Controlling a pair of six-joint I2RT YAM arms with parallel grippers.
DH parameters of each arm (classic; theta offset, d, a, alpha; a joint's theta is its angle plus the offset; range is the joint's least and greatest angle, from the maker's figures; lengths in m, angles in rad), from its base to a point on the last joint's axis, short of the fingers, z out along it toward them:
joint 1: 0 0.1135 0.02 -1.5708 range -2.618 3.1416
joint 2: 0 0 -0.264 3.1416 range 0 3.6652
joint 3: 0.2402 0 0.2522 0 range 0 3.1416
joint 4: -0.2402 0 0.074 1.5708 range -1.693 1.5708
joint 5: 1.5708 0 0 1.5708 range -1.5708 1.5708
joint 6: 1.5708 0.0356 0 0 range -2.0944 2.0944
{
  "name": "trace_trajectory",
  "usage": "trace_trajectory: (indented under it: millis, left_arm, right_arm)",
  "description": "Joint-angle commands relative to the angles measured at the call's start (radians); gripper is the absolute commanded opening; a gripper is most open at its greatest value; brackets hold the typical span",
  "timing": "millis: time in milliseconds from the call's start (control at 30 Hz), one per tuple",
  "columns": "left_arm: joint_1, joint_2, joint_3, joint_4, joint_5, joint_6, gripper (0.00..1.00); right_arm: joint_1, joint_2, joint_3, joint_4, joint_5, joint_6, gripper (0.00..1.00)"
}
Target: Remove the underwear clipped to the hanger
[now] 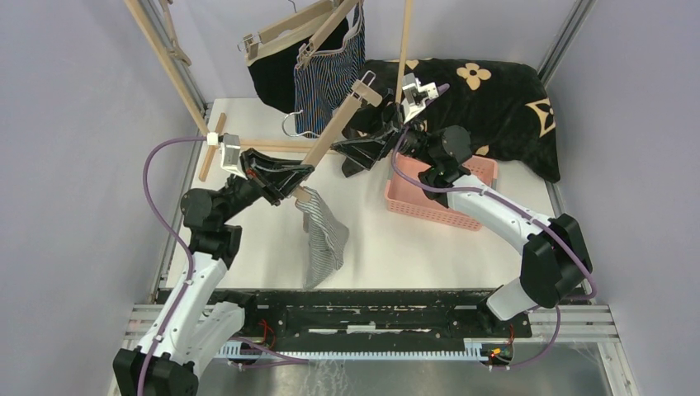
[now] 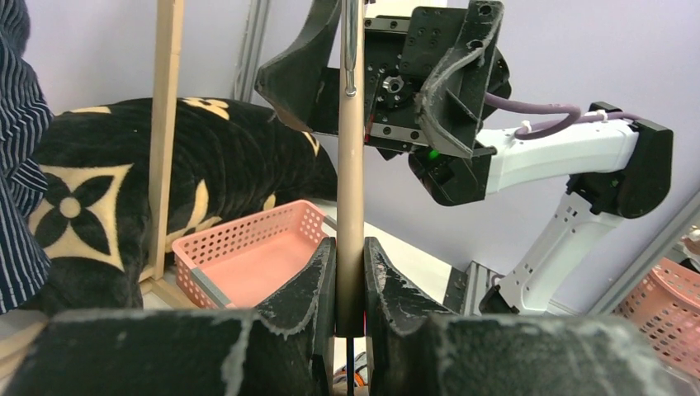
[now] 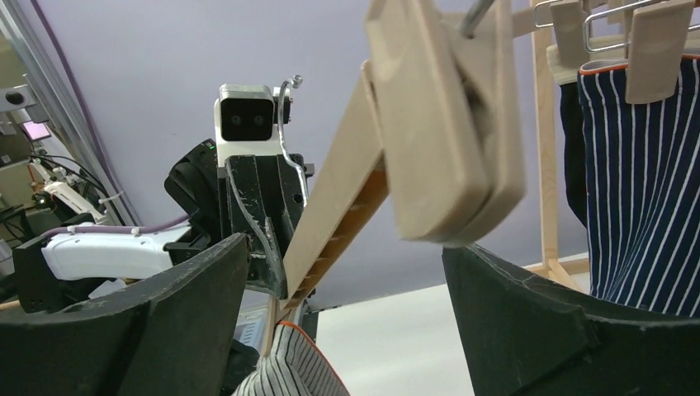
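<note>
My left gripper [image 1: 295,178] is shut on the bar of a wooden clip hanger [image 1: 334,132], which slants up to the right; the grip shows in the left wrist view [image 2: 350,285]. The grey-white fine-striped boxers [image 1: 323,235] hang from the hanger's lower clip down to the table, and show in the right wrist view [image 3: 289,371]. The hanger's upper clip [image 3: 446,124] holds nothing. My right gripper [image 1: 344,157] is open, its jaws [image 3: 342,247] wide apart just below that clip. The navy striped boxers [image 1: 328,70] and the black boxers [image 1: 276,74] hang clipped on the rack behind.
A pink perforated basket [image 1: 413,202] stands right of centre beside my right arm. The black flower-patterned blanket [image 1: 495,91] lies at the back right. Wooden rack posts [image 1: 169,62] rise at the back left and centre [image 1: 404,49]. Metal frame rails border the table.
</note>
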Motion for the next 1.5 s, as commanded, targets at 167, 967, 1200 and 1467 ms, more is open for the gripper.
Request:
trace_trajectory:
  millis: [167,967,1200,1467]
  left_arm:
    - [-0.024,-0.006,0.017,0.052,-0.077,0.054,0.03]
    - [-0.109,0.081,-0.019,0.245,-0.136,-0.008,0.03]
    - [-0.112,0.069,0.001,0.218,-0.144,0.017,0.03]
    - [-0.113,0.058,0.007,0.187,-0.153,0.033,0.03]
  right_arm:
    - [0.016,-0.019,0.080,0.007,0.009,-0.012,0.84]
    - [0.017,0.028,0.160,-0.032,-0.022,0.027,0.25]
    - [0.017,-0.014,0.122,-0.101,0.000,-0.047,0.76]
    - [0.017,-0.033,0.112,-0.129,0.010,-0.078,0.34]
